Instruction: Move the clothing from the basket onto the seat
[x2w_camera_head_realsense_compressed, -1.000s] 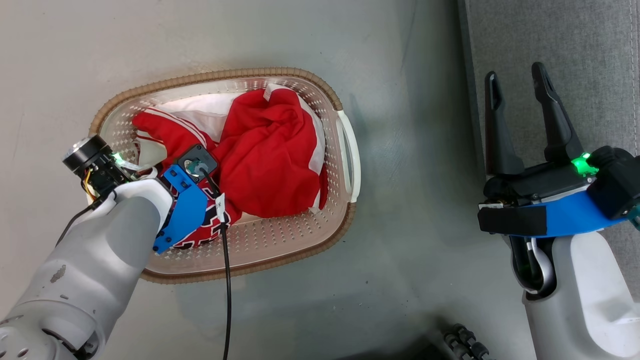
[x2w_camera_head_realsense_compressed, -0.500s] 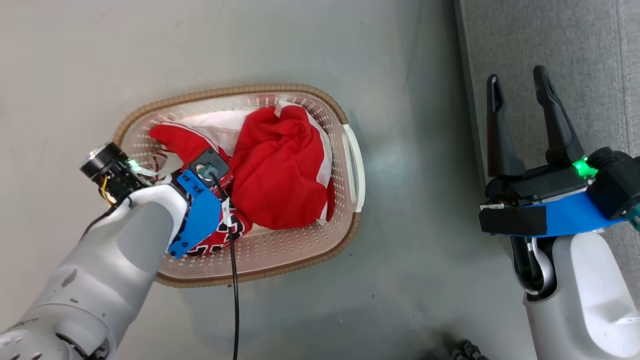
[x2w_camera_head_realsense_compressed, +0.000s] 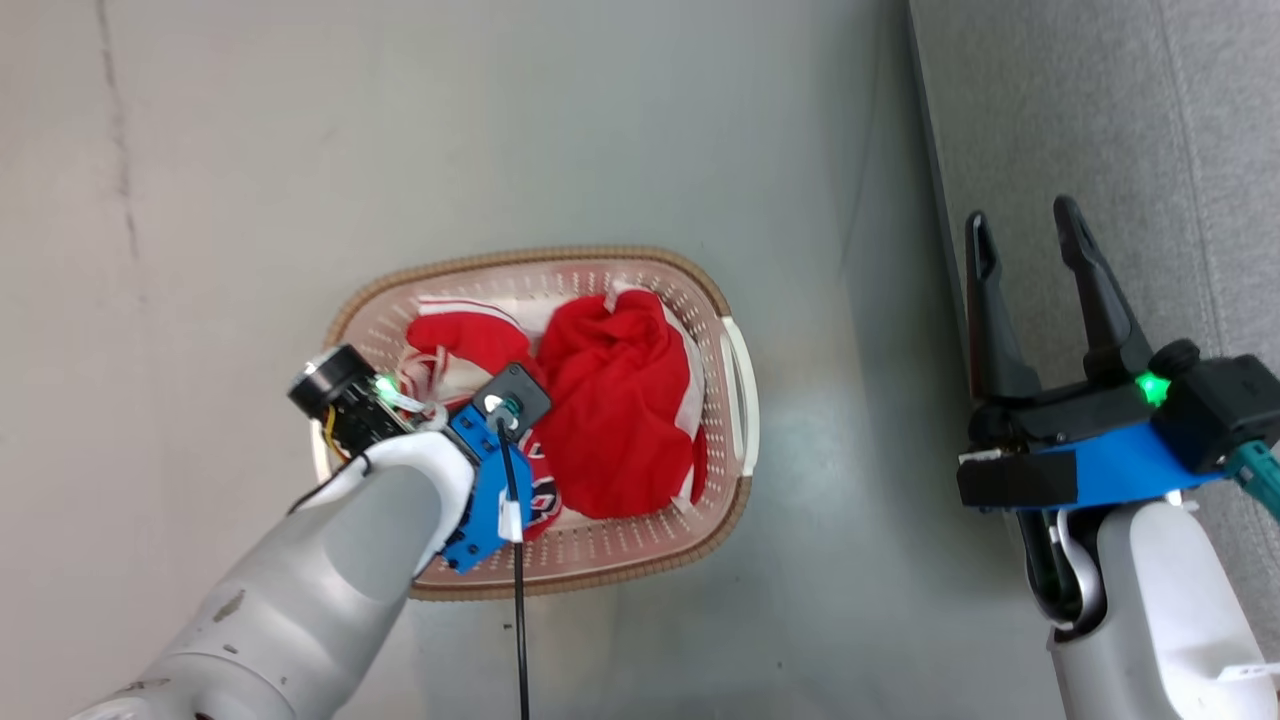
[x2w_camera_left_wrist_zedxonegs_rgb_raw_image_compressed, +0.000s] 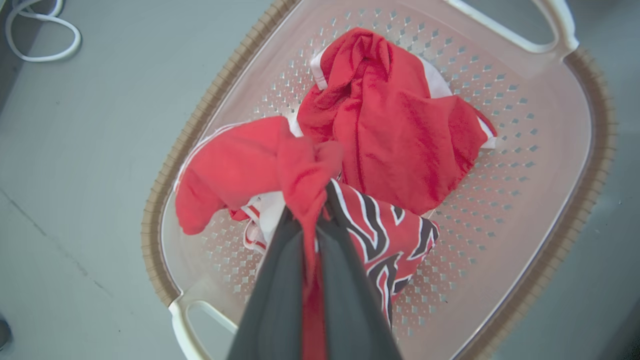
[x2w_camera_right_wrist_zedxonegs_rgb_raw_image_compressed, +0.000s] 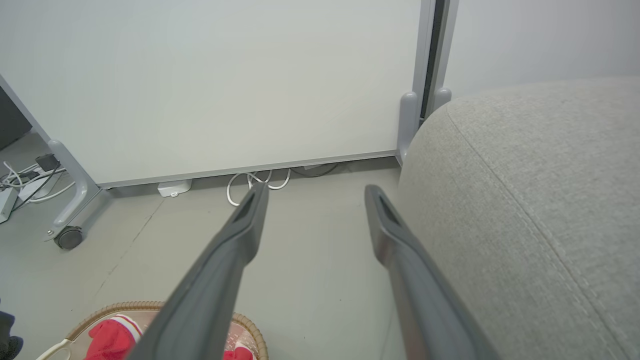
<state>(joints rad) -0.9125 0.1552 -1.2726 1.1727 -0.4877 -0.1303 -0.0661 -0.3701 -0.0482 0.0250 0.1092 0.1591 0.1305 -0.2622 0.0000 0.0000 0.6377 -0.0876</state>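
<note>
On the pale floor (x2w_camera_head_realsense_compressed: 200, 200), toward the left, the oval basket (x2w_camera_head_realsense_compressed: 560, 258) stands with both red garments inside it. Over its left half hangs the left gripper (x2w_camera_left_wrist_zedxonegs_rgb_raw_image_compressed: 311, 225), its 2 dark fingers pressed together on a fold of the jersey (x2w_camera_left_wrist_zedxonegs_rgb_raw_image_compressed: 385, 235). A strip of that cloth runs between the fingers toward the wrist. A black cable (x2w_camera_head_realsense_compressed: 518, 600) drops from the wrist across the basket's near rim.

From the pinch the jersey spreads 2 ways. A plain red part with white stripes reaches toward the basket's far left wall. The part with black, white-edged lettering lies just beside the fingers on the perforated bottom.

Right of the jersey and touching it, the plain red garment (x2w_camera_left_wrist_zedxonegs_rgb_raw_image_compressed: 395, 130) with white trim sits crumpled across the basket's middle and right half, apart from the fingers. A white handle (x2w_camera_head_realsense_compressed: 745, 395) closes the basket's right end.

Further right, a bare strip of floor separates the basket from the right gripper (x2w_camera_head_realsense_compressed: 1022, 220). It hovers well apart from the clothing, its 2 fingers spread with nothing between them, just beside the left edge of the seat (x2w_camera_head_realsense_compressed: 1120, 120). That grey cushion takes up the far right.
</note>
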